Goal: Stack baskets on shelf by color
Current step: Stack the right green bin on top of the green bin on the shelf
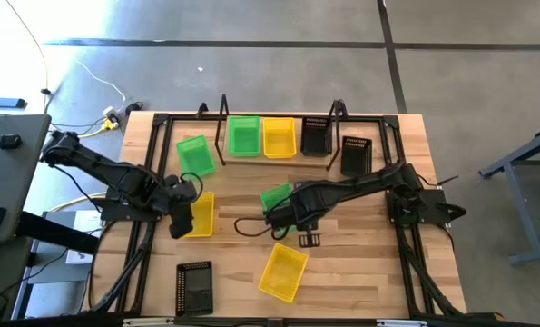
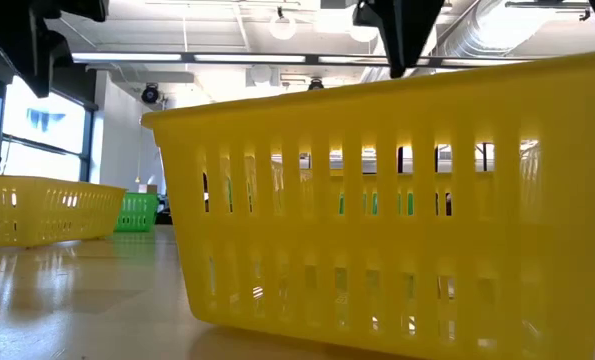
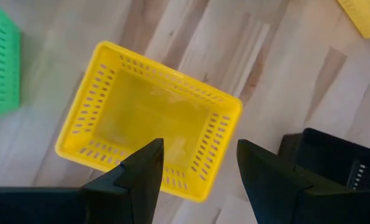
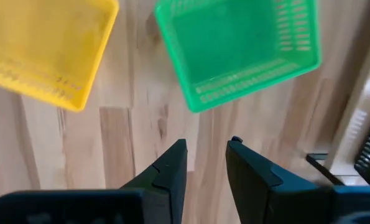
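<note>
On the shelf (image 1: 217,136) a green basket (image 1: 244,136), a yellow basket (image 1: 279,136) and a black basket (image 1: 315,136) stand side by side. My left gripper (image 1: 181,221) is open above a yellow basket (image 3: 150,118) that rests on the table; the fingers touch nothing. My right gripper (image 4: 206,158) is open by a narrow gap, above bare wood just short of a green basket (image 4: 240,46) that rests on the table. This green basket also shows in the high view (image 1: 276,195).
A second green basket (image 1: 195,154) lies left of the shelf and a black one (image 1: 356,154) right of it. A yellow basket (image 1: 283,271) and a black basket (image 1: 194,286) lie near the front edge. The front yellow basket (image 2: 397,200) fills the low view.
</note>
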### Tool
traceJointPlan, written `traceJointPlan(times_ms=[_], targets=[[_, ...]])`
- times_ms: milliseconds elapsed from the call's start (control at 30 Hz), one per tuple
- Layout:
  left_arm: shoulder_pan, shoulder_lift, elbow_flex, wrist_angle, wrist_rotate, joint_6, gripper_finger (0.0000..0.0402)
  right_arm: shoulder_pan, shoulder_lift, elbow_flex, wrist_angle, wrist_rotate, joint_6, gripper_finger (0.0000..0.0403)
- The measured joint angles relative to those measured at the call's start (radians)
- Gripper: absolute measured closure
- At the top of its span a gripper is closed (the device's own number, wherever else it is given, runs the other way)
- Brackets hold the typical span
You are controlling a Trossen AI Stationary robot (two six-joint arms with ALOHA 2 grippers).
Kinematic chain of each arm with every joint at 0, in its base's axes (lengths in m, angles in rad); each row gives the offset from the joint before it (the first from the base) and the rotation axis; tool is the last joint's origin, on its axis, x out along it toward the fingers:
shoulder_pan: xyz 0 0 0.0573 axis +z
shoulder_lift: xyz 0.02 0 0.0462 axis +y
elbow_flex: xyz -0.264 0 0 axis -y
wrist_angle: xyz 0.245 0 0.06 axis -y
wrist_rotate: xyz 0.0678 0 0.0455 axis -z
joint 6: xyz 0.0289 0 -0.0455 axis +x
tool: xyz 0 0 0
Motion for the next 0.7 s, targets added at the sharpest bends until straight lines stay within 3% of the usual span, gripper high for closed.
traceJointPlan(times_ms=[433, 700], targets=[[-0.073, 0.068, 0.000, 0.086, -0.007, -0.003, 0.0206, -0.021, 0.002, -0.027, 0.187, -0.142, -0.214, 0.0304], [-0.073, 0.074, 0.000, 0.096, -0.004, -0.003, 0.0206, -0.019, 0.041, -0.027, 0.244, -0.145, -0.238, 0.0304]])
